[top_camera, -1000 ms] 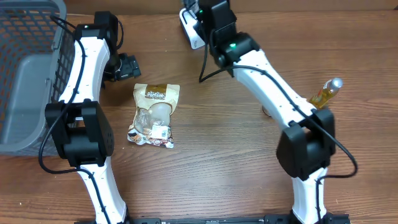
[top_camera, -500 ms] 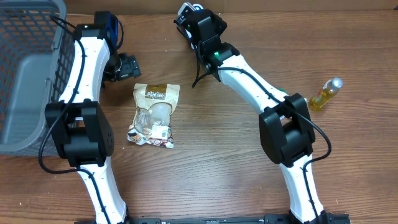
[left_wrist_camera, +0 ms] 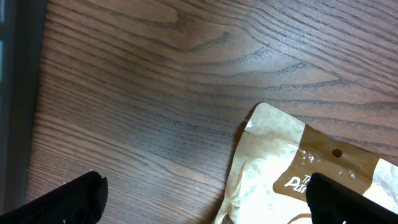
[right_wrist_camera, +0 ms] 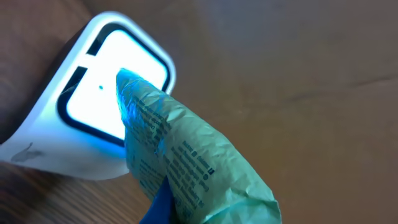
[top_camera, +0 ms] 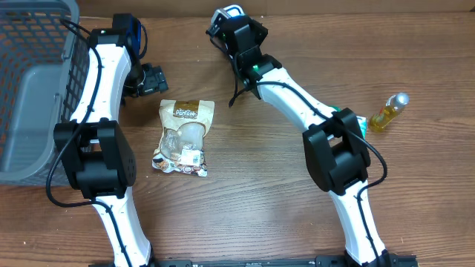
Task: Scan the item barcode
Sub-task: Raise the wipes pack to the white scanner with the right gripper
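Green packet (right_wrist_camera: 186,165): held up at the far edge of the table (top_camera: 260,208), with its tip in front of the lit window of the scanner (right_wrist_camera: 59,140). I cannot tell whether the 2 touch.
Right gripper (top_camera: 231,28): jaws together, clamped on the packet's near end. The grip point is out of the wrist view.
Left gripper (left_wrist_camera: 205,202): jaws wide apart and holding nothing, hovering over the top edge of a brown snack bag (top_camera: 184,137).
Handling: probably light, thin and soft. The film is crinkled, so it may flop or curl at the free end, and it could slip.
Where to hold: best pinched near 1 end, leaving the printed face clear.
Long axis: in the right wrist view it runs from lower right to upper left, tip toward the window.
Barcode: not visible, so I cannot tell which way it faces.
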You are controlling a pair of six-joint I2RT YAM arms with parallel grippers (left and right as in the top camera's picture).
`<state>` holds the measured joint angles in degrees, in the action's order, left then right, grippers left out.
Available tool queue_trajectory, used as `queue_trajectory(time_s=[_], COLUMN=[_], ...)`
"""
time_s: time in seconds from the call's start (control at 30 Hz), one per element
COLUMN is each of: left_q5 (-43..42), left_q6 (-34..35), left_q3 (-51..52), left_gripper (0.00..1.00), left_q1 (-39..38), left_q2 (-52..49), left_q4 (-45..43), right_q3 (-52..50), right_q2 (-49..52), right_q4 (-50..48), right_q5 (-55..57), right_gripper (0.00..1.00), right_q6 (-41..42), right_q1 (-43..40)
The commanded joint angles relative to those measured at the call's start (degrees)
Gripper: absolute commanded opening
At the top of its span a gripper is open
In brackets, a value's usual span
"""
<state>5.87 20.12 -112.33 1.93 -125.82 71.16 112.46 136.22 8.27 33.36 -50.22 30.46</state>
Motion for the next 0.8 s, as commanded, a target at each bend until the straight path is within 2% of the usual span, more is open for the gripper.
queue_trajectory(time_s=[0.0,0.43,0.77], left_q5=[0.7,0.7,0.7], left_q6=[-0.4,-0.4,-0.4], left_q3=[-0.6,-0.6,-0.6], left_gripper=[1.00,1.00,1.00], left_q1=[0.3,0.3,0.3], left_q2=[0.0,0.0,0.0], left_q4=[0.1,0.1,0.1], right_q3=[0.7,0.6,0.6], right_q2=[1.5,2.2,2.2], right_q4=[-1.0,1.7,2.1], right_q5=[-0.3,-11.3,-14.3], right_gripper=[0.04,0.04,0.04], right_q6=[-2.8,-2.8,-0.3], right_q1=[0.3,0.3,0.1])
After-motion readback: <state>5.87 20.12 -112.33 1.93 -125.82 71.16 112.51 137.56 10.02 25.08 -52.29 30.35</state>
